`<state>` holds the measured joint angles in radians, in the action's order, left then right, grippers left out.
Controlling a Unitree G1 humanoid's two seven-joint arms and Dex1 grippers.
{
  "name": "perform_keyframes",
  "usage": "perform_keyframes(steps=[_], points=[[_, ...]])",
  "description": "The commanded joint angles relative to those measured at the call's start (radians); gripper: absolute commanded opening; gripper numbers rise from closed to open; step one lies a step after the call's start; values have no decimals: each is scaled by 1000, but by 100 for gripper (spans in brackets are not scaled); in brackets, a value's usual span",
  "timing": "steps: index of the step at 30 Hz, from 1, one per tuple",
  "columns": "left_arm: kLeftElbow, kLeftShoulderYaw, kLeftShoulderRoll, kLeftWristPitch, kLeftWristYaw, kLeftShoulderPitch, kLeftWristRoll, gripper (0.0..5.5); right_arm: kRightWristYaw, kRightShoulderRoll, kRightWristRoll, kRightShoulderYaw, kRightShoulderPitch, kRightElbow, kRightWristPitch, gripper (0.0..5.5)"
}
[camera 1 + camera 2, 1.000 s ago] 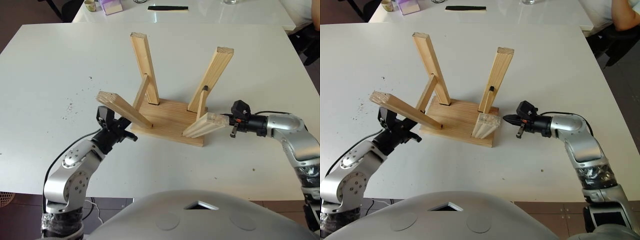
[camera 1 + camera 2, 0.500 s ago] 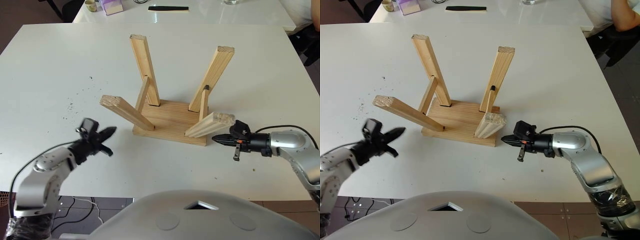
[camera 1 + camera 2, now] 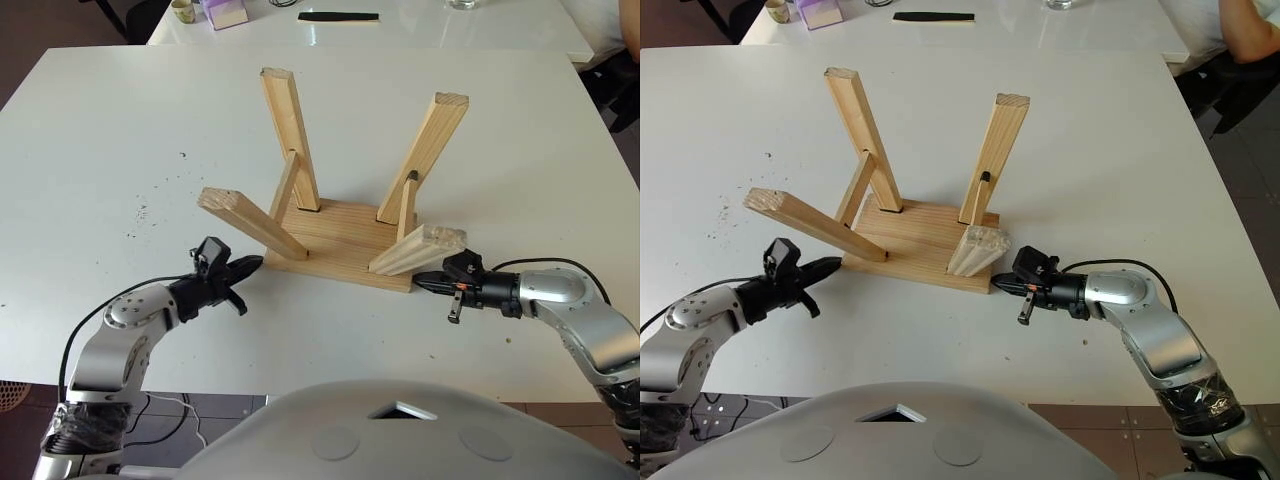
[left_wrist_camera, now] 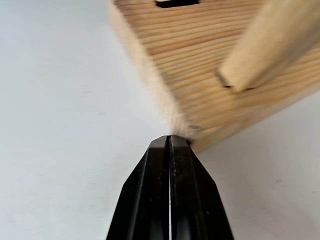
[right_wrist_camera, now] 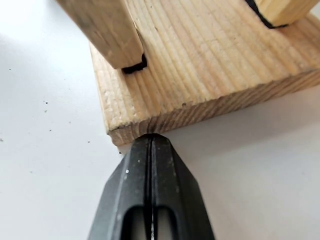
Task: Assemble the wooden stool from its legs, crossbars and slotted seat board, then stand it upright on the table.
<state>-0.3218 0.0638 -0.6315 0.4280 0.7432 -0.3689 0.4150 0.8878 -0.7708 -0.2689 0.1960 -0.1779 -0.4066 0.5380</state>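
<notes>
The stool (image 3: pixel 340 240) sits upside down near the middle of the table (image 3: pixel 100 150). Its seat board (image 3: pixel 925 245) lies flat on the surface, and four legs (image 3: pixel 290 135) splay upward with a thin crossbar (image 3: pixel 284 185) on each side. The left claw (image 3: pixel 250 266) lies low on the table, fingers pressed together and holding nothing. Its tip is at the board's near left corner (touching or just short of it, hard to say). The right claw (image 3: pixel 425 280) is likewise closed and empty, with its tip at the near right corner. Dark specks (image 3: pixel 140 212) dot the table to the left.
</notes>
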Motion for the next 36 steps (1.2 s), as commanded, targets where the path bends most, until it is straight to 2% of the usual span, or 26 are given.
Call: perform_keyframes(steps=[1,14,25,30,34,36], points=[[-63,-19,23,18,-5,-13,17,3,4,2,0,4,8,3,-4,0],[-194,-77,60,46,29,-44,71,3,87,9,-59,1,63,-12,-30,0],[-489,53,-8,133,38,-153,288,3,239,-109,-398,-254,31,-261,125,0],[-572,87,-23,161,20,-167,353,3,254,-134,-455,-309,43,-298,157,0],[-591,164,-40,177,9,-148,428,3,248,-143,-523,-388,45,-330,192,0],[-575,184,-54,179,17,-135,432,3,251,-143,-527,-392,62,-321,197,0]])
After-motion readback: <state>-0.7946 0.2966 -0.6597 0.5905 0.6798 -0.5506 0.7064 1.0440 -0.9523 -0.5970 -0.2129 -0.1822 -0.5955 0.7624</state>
